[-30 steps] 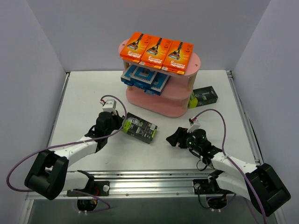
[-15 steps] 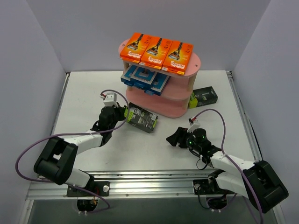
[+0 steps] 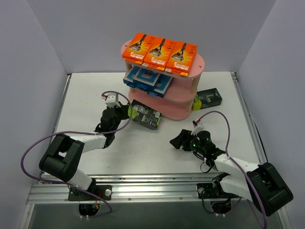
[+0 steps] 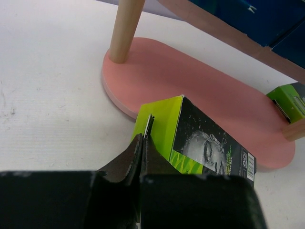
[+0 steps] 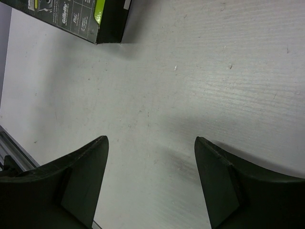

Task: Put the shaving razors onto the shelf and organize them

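The pink three-tier shelf [image 3: 177, 104] stands at the back middle. Three orange packs [image 3: 160, 52] lie on its top board and blue-and-white packs [image 3: 147, 81] on the middle board. My left gripper [image 3: 127, 113] is shut on the lime end of a black-and-lime pack [image 3: 147, 116]. It holds the pack at the front left edge of the bottom board. In the left wrist view the fingers [image 4: 139, 151] pinch the pack [image 4: 205, 143] in front of the board [image 4: 190, 81]. My right gripper [image 3: 175, 141] is open and empty over bare table [image 5: 151, 157].
A second black-and-lime pack [image 3: 207, 99] lies on the table right of the shelf, behind a wooden post; it also shows in the left wrist view [image 4: 288, 102]. The held pack's corner shows in the right wrist view [image 5: 71, 16]. White walls enclose the table.
My left gripper has carried the black-and-lime pack up and toward the back, from mid-table to the shelf's bottom board. The right arm has hardly moved.
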Tool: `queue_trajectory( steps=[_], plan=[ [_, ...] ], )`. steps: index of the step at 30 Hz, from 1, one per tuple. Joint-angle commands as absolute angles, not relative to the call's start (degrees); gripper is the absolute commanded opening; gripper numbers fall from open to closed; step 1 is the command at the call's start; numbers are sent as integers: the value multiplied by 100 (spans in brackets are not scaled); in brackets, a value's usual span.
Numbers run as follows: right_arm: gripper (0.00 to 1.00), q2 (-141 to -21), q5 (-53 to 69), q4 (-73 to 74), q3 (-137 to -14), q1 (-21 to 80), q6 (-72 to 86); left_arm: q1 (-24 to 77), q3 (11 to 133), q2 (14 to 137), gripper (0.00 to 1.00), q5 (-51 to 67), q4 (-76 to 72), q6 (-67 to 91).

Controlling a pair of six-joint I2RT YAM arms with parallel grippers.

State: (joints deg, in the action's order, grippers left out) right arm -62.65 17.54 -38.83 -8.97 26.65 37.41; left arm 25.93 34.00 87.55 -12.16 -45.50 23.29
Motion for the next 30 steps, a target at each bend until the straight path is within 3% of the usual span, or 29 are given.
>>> queue_trajectory(
  steps=[1,30],
  plan=[
    [68,-6310,1846,-4104,-940,2637,3656,2452,3463,8824,2,-1090,-5756,2355],
    [68,-6530,1916,-4210,-967,2645,3604,2127,3533,9677,2,-888,-7145,2452]
  ],
)
